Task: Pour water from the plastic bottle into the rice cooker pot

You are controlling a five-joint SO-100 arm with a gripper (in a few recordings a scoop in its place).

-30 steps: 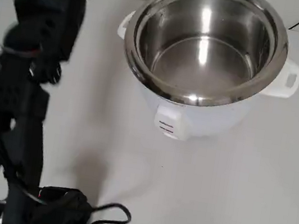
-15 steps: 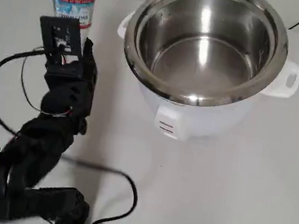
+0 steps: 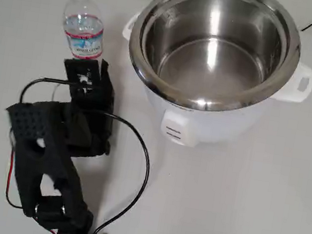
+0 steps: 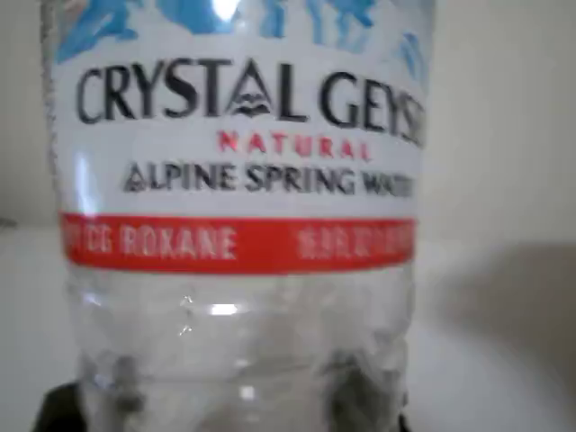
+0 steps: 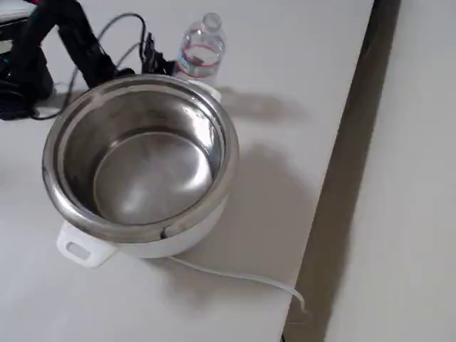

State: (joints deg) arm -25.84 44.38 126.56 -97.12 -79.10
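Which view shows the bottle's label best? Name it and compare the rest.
The wrist view: the plastic bottle sits close to the lens, label lettering readable. The overhead view shows it small, standing left of the rice cooker pot; the fixed view shows it small behind the pot.

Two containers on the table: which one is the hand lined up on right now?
The plastic bottle, the small clear one with the red-edged label. It stands upright just ahead of the hand and looms close in the wrist view; the rice cooker pot sits off to the side.

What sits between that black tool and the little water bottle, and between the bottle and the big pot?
Nothing visible. The plastic bottle stands directly ahead of the tool, and bare table separates it from the rice cooker pot.
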